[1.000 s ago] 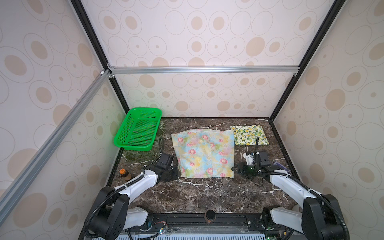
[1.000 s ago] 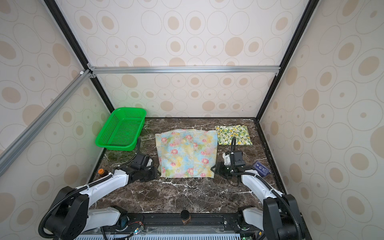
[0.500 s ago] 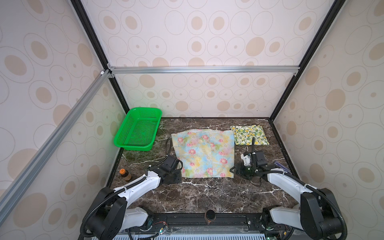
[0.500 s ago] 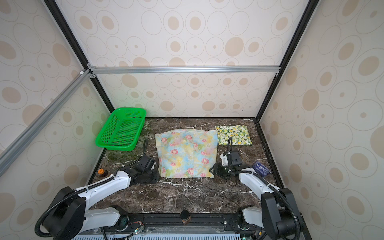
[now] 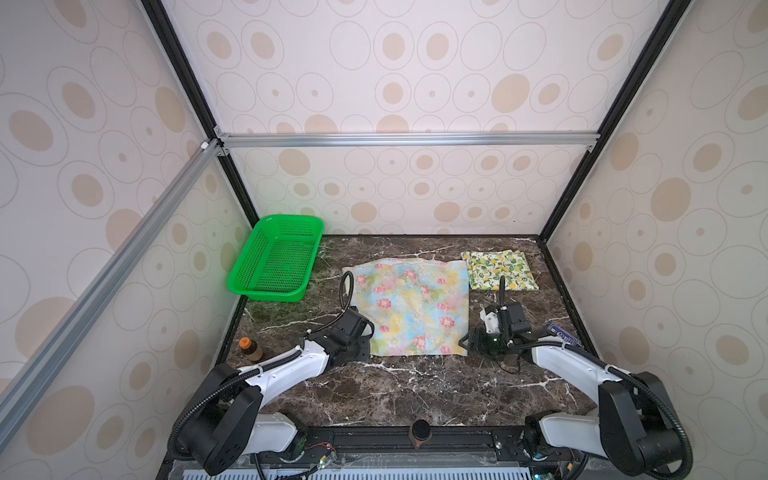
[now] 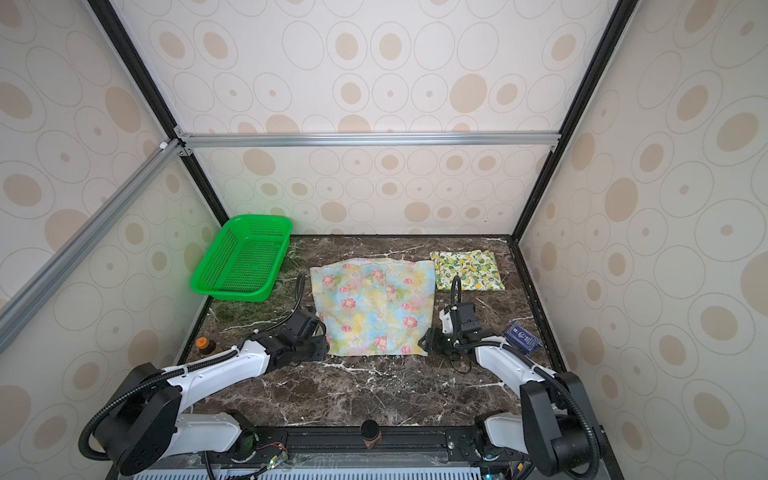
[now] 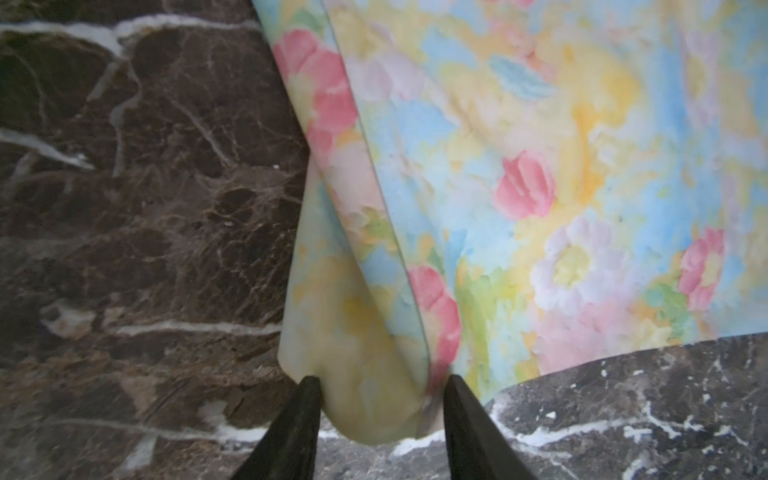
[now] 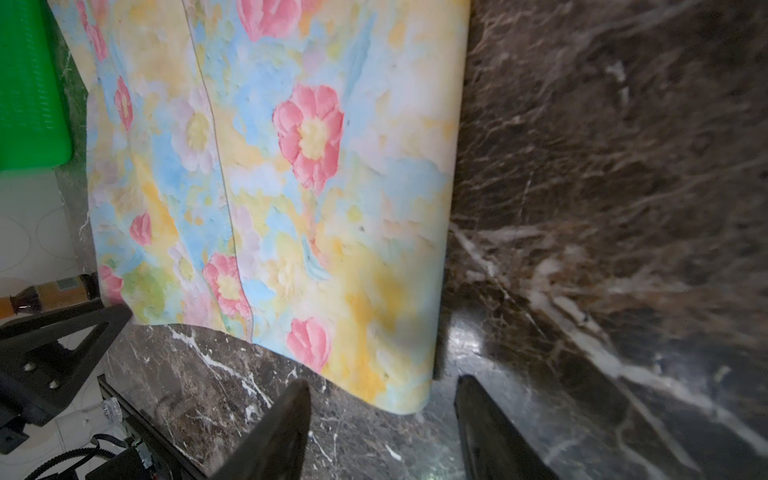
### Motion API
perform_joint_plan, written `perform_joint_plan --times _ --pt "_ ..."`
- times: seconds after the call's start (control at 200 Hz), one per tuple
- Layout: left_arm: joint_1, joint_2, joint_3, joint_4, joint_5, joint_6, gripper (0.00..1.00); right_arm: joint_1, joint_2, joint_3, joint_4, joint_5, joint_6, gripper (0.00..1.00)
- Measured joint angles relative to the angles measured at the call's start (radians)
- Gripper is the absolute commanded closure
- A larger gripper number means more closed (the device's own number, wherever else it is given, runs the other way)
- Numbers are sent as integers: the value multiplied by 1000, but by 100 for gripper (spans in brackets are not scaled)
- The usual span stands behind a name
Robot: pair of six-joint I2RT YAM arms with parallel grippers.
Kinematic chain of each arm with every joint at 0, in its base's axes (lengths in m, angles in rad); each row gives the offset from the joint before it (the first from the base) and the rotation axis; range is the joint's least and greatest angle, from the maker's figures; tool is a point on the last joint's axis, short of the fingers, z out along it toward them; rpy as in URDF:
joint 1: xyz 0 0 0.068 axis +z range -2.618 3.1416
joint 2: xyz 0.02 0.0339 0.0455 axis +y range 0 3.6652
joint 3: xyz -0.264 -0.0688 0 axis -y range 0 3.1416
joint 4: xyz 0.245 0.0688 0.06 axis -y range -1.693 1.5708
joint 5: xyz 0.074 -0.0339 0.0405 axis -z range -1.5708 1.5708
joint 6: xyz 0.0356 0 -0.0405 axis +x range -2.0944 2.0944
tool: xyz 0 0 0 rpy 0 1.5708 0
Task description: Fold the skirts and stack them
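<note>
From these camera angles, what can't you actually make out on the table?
- left gripper: its own wrist covers the fingertips in both top views.
- lemon skirt: layers too small to count; a black cable crosses its near edge.
- blue packet: print too small in both top views.
- bottle: label too small in both top views; blurred, edge-cut in the right wrist view.

Flower-print skirt (image 5: pixel 411 307) is lying flat mid-table (image 5: pixel 415 386). Lemon-print skirt (image 5: pixel 500 270) is lying just beside its far-right corner. Basket (image 5: pixel 266 294) is sitting far left, apart from both. Bottle (image 5: pixel 249 348) is standing at the left edge, nearer than the basket. Left gripper (image 7: pixel 381 380) and right gripper (image 8: pixel 382 384) are sitting at the flower-print skirt's near corners.
</note>
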Motion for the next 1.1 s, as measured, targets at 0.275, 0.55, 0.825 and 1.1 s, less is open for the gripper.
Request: perform_joint_plan --times 0.275,0.55,0.825,1.1 --pt "-3 18 -3 84 -34 -2 56 1 87 -2 64 -7 7 50" --pt "-4 139 7 136 -41 -19 100 24 150 -1 127 -47 29 100" --pt "31 102 251 -7 -78 7 100 26 57 238 -80 -50 -6 100" --pt "194 -33 635 -166 -100 74 100 25 -60 656 -247 -43 -81 100"
